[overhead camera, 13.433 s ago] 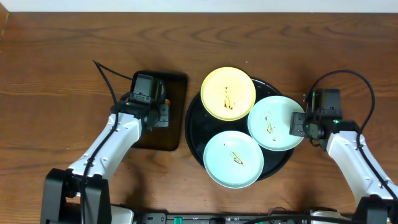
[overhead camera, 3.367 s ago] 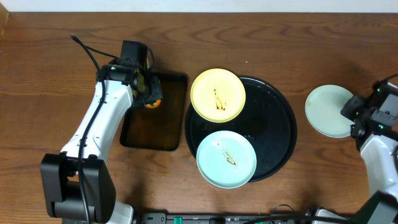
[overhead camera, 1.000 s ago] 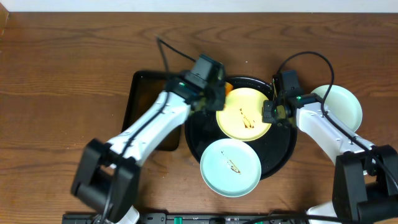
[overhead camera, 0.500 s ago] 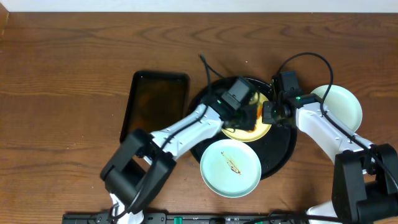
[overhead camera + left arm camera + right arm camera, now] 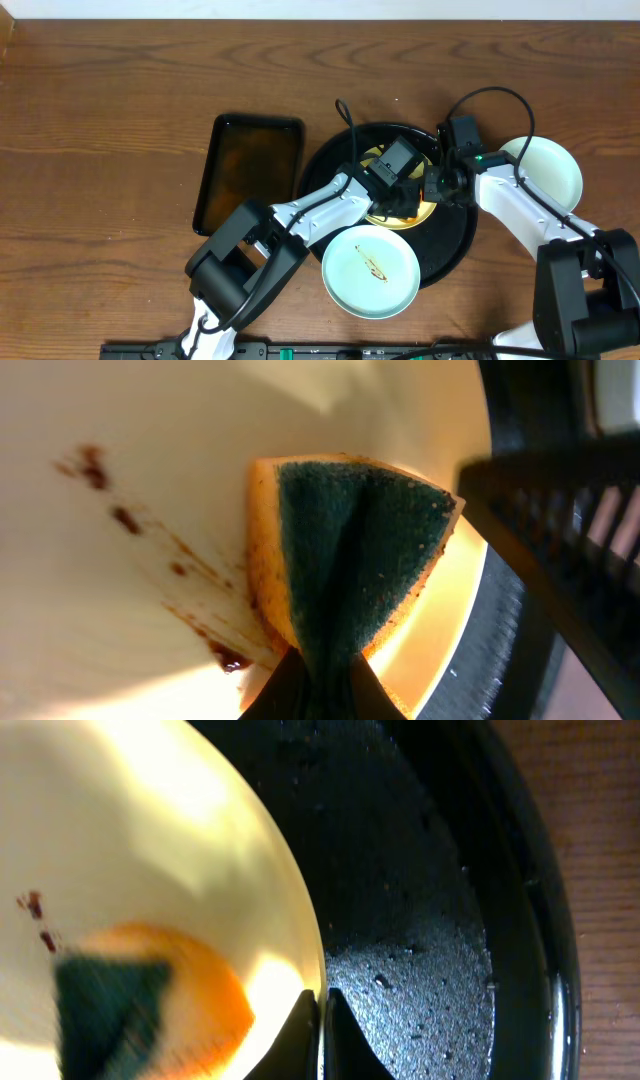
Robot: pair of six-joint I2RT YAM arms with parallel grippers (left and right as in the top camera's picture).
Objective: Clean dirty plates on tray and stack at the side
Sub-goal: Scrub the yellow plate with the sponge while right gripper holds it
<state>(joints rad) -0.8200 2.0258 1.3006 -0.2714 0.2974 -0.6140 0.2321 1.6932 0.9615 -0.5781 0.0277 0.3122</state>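
Note:
The pale yellow dirty plate (image 5: 200, 420) lies on the black tray (image 5: 455, 240), brown smears (image 5: 120, 520) across it. My left gripper (image 5: 322, 670) is shut on an orange sponge with a green scouring face (image 5: 350, 540), which presses on that plate near its right rim. My right gripper (image 5: 320, 1005) is shut on the yellow plate's rim (image 5: 305, 935) from the right. A mint-white dirty plate (image 5: 370, 270) with a brown smear sits at the tray's front. Another mint-white plate (image 5: 550, 170) rests on the bare wood to the right of the tray.
A rectangular dark brown tray (image 5: 248, 170) lies left of the black tray. The black tray's wet floor (image 5: 420, 920) and raised rim (image 5: 540, 920) are just right of my right gripper. Both grippers meet over the yellow plate in the overhead view.
My left gripper has carried the sponge from the dark brown tray across to the yellow plate's right part. The right gripper has moved from the mint-white plate on the right to the yellow plate's rim and shut on it.

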